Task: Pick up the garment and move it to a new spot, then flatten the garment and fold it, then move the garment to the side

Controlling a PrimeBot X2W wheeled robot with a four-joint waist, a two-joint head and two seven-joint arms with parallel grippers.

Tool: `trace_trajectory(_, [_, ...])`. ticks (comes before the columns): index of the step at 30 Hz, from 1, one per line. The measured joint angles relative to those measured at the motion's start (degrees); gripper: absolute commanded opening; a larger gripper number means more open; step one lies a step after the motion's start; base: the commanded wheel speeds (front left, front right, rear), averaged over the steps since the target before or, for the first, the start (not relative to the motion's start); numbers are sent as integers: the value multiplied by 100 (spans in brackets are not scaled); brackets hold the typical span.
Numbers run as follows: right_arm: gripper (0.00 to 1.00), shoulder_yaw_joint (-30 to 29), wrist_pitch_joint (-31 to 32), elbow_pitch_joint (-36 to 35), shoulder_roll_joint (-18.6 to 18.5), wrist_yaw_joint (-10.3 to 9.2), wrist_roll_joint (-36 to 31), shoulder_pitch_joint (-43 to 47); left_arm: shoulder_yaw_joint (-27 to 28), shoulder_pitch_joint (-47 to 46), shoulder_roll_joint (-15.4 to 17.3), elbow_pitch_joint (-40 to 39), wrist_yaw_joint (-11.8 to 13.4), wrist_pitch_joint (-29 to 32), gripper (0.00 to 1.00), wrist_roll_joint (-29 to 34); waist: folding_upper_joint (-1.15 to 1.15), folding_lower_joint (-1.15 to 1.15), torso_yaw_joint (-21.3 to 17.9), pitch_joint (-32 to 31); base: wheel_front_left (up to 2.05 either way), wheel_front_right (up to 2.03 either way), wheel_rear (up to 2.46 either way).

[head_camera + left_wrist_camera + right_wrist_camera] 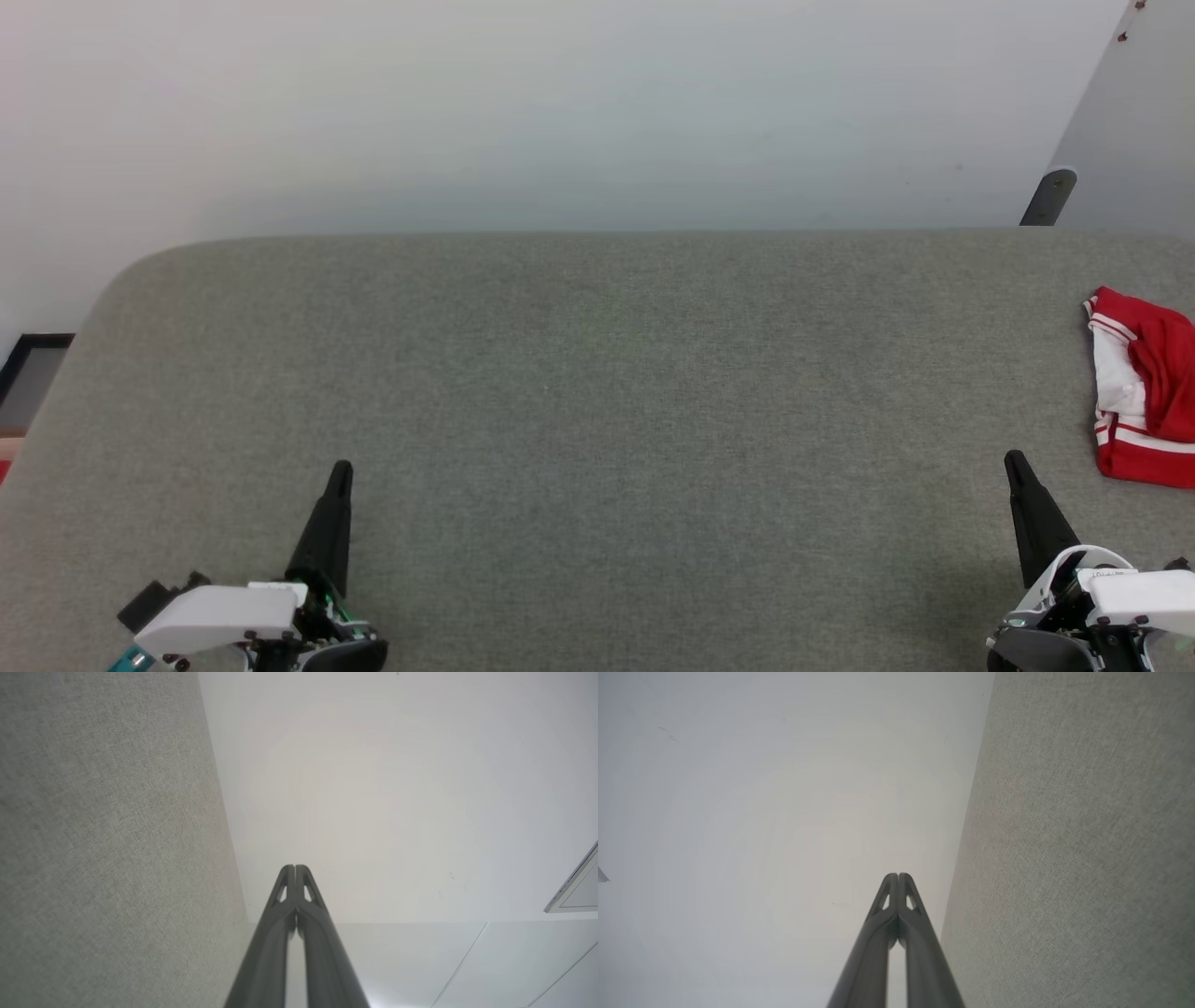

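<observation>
Head view takes in a wide grey fabric-covered surface (pixel 597 392) with a rounded far-left corner and a pale wall (pixel 560 112) behind it. The garment (pixel 1144 392) lies at the far right of that surface, a roughly folded bundle of red cloth with white panels and red-and-white striped trim. The picture's right edge cuts it off, so its full extent cannot be told, and any lettering seems to be hidden in the folds.

The left gripper (pixel 341 471) sits at the near left over the surface, well apart from the garment. In the left wrist view its two dark fingers (pixel 275 933) are pressed together at the tips with nothing between them. The grey fabric runs along that view's left side, with the wall ahead.

The right gripper (pixel 1013 462) sits at the near right, near the garment's near edge but apart from it, with bare grey fabric between them. In the right wrist view its jaws are likewise closed tip to tip and empty, and the grey fabric runs along that view's right side.

A dark slanted bracket (pixel 1050 196) stands beyond the far right edge of the surface, against a pale grey panel (pixel 1139 121).
</observation>
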Motion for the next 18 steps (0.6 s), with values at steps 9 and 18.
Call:
trace_trajectory(9, [0,1,0,0,0,0,0,0,2,0,0,0,0,0,0,0,0,0,0,0,0,0,0])
trace_trajectory(18, [0,1,0,0,0,0,1,0,2,0,0,0,0,0,0,0,0,0,0,0,0,0,0])
